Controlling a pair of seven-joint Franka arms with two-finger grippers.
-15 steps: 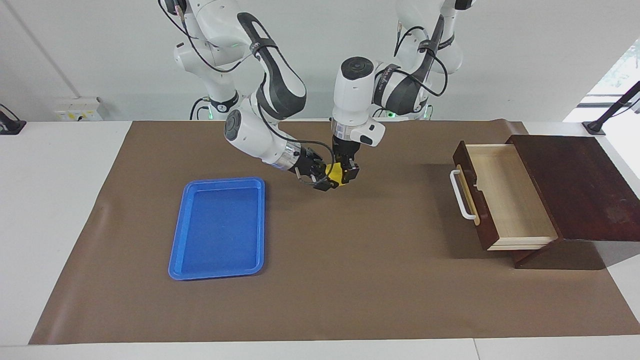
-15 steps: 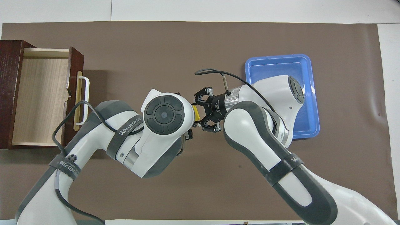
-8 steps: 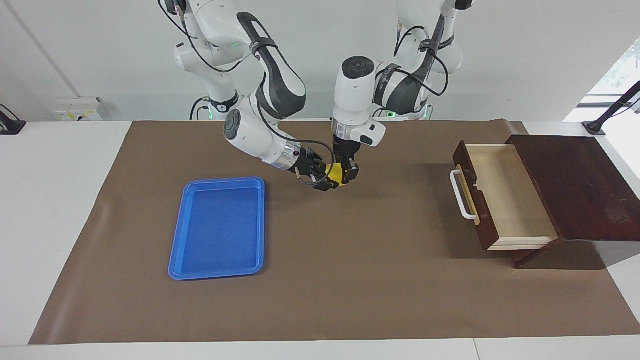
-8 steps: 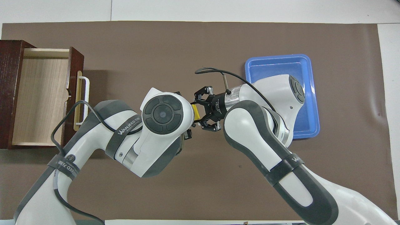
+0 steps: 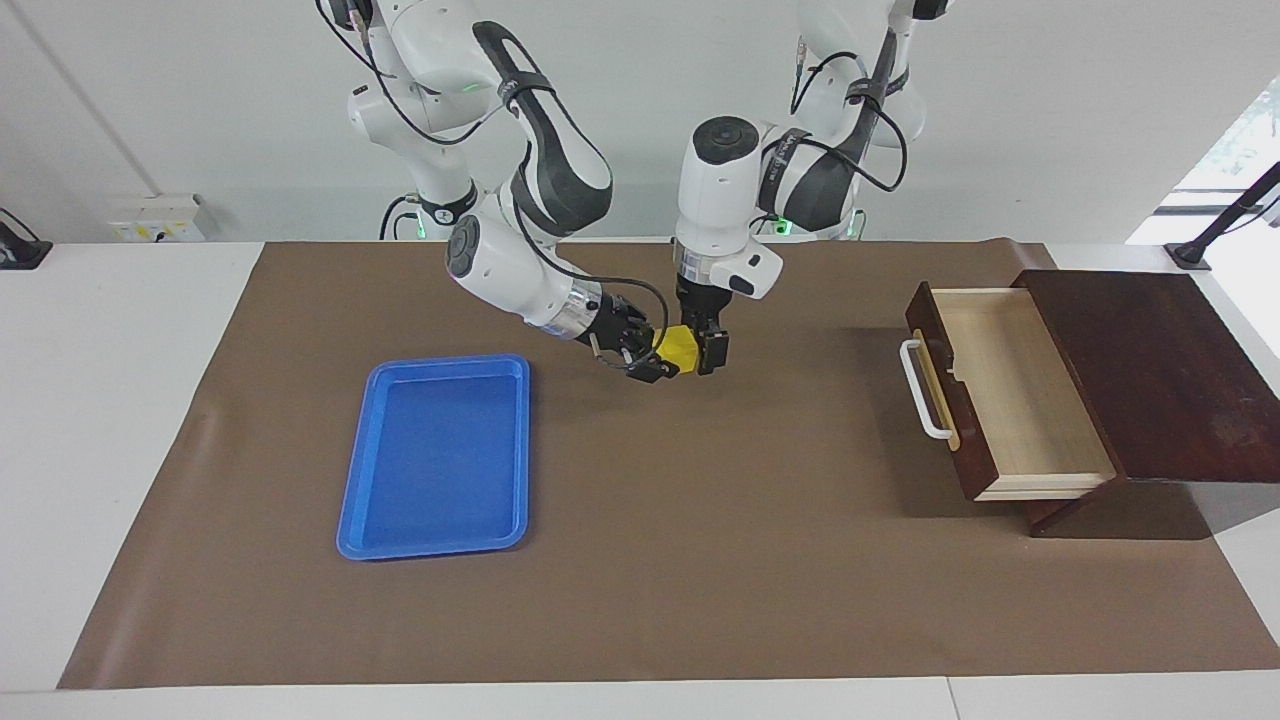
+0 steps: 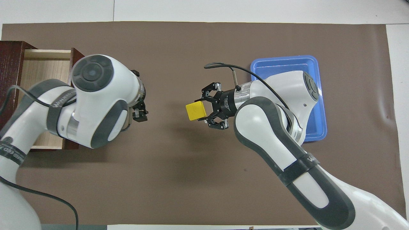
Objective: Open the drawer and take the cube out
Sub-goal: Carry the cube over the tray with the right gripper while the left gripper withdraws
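Cube [image 6: 195, 111] out of drawer [image 6: 41, 68], in air over mid desk [image 6: 191, 179]; overhead view: at 9 o'clock from tray [image 6: 284, 59]; right gripper [image 6: 200, 111] fingers pinching it sideways, reaching toward 9 o'clock; left gripper [image 6: 140, 114] off cube, spread wide.

Risk: shallow grip near one edge; cube may twist or drop.

Cube: no long axis; flat face up, edges slightly skewed.
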